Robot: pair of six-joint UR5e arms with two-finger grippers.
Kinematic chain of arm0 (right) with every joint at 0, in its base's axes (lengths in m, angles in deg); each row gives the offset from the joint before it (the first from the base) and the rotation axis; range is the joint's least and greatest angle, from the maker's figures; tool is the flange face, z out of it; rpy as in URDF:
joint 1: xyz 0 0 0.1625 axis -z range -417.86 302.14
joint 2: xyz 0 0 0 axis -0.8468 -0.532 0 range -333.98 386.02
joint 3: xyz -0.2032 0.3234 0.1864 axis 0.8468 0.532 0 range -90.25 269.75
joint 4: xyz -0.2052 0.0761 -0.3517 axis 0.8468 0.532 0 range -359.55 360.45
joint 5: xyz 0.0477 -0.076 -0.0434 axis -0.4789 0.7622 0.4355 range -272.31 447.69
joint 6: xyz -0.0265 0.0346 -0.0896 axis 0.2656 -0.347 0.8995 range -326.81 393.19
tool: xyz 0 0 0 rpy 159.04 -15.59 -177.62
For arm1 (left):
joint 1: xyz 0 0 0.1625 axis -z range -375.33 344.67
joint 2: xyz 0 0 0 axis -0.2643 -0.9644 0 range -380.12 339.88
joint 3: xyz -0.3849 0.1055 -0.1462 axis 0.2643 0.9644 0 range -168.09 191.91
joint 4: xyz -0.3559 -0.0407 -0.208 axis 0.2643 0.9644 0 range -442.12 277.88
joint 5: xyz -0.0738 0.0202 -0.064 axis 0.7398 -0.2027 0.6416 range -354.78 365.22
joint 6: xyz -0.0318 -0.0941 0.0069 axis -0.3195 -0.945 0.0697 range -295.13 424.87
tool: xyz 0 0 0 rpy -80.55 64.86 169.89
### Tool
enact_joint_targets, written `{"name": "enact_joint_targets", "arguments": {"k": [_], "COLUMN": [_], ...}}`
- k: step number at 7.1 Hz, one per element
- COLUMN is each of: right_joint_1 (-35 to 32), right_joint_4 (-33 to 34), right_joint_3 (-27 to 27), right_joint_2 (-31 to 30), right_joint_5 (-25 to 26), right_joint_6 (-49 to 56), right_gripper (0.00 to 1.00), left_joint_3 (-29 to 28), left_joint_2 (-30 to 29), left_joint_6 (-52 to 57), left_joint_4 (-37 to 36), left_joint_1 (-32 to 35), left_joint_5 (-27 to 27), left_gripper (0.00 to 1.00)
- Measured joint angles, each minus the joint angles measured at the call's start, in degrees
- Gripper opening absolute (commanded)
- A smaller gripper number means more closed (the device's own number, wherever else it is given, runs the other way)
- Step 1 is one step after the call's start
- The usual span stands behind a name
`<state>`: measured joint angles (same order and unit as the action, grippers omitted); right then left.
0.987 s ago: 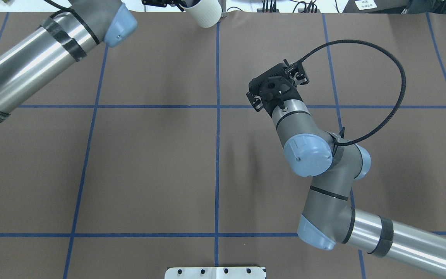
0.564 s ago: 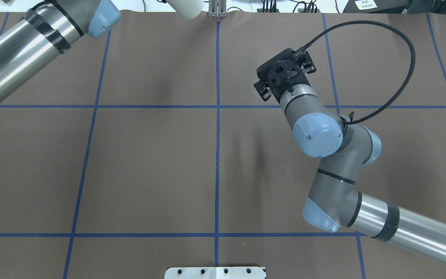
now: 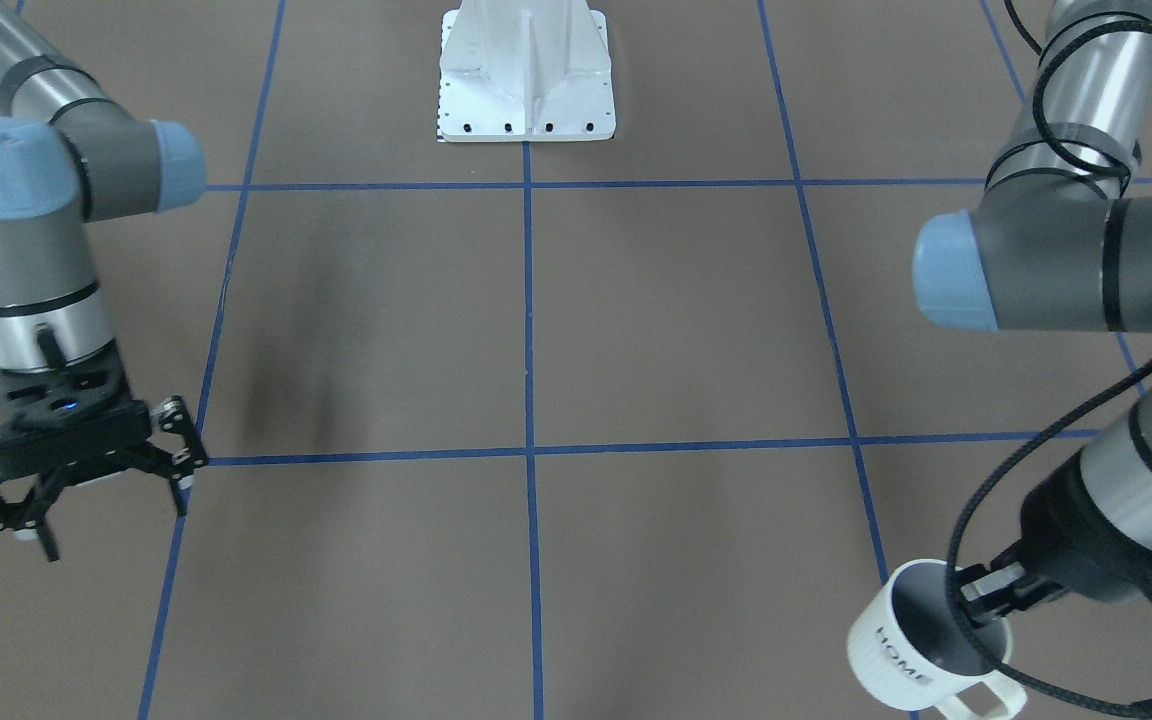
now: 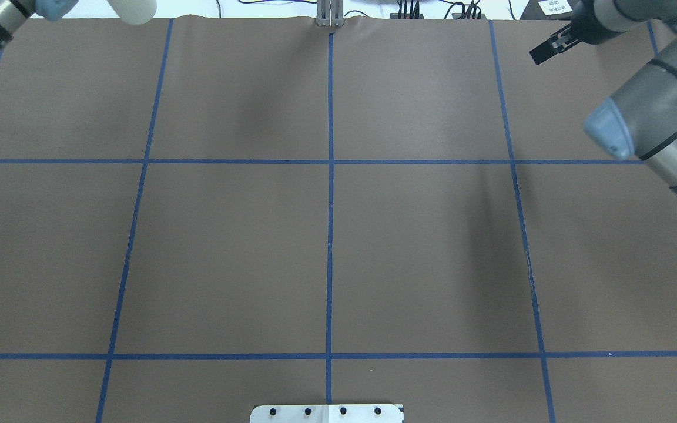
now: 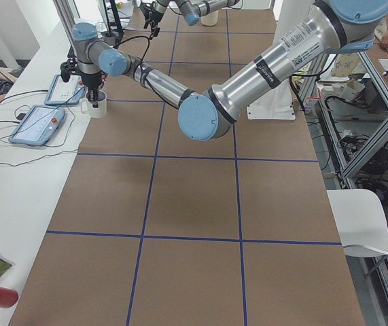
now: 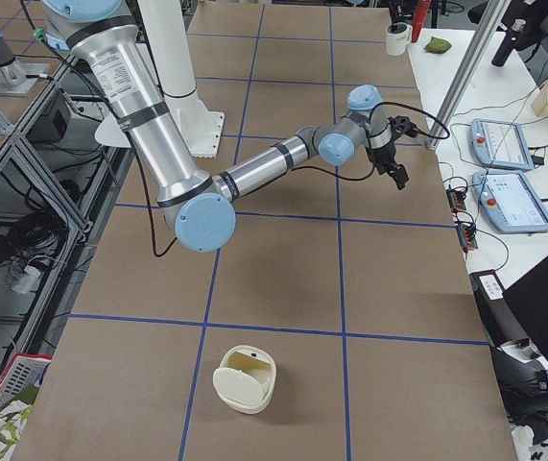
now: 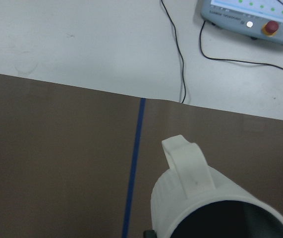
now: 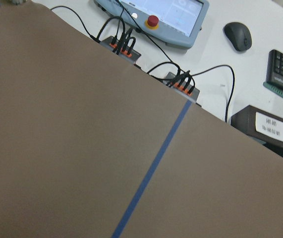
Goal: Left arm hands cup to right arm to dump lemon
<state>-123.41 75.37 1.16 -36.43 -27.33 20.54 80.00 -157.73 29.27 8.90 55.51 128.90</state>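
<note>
While the left pincer (image 3: 982,598) clamps the cup (image 3: 886,650) – pendant (image 7: 253,12) nearby – the right pincer (image 3: 114,522) gapes

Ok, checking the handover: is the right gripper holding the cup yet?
No, the right gripper is open and empty; the left gripper holds the cup.

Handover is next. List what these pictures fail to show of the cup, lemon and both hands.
Lemon: in no view; the cup is dark inside in the front-facing view and cut by the bottom edge in the left wrist view.
Cup, overhead view: top edge leaves only a sliver.
Left hand: its hold on the rim is partly masked by a black cable, front-facing view.
Right hand, overhead view: mostly hidden by its own wrist.
</note>
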Motion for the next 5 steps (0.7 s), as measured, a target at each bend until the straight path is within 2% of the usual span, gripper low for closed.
{"name": "enact_joint_targets", "arguments": {"k": [1,2,5], "right_joint_1": [-3.7,-6.2,-8.2], "right_joint_4": [6.1,11.5,23.9], "right_joint_3": [-0.2,-1.1,-8.7], "right_joint_2": [-0.2,-0.8,-5.9], "right_joint_5": [-6.3,-10.2,-12.9], "right_joint_6": [4.1,6.3,11.2], "right_gripper": [1.00,1.00,1.00], "left_joint_3": [3.2,7.9,23.5], "left_joint_2": [5.0,10.6,28.0], "left_joint_6": [5.6,10.1,14.3], "left_joint_4": [-1.6,-4.4,-9.5], "left_joint_1": [0.9,1.3,1.1], "left_joint_5": [1.4,3.7,6.9], "left_gripper": [0.00,0.00,0.00]}}
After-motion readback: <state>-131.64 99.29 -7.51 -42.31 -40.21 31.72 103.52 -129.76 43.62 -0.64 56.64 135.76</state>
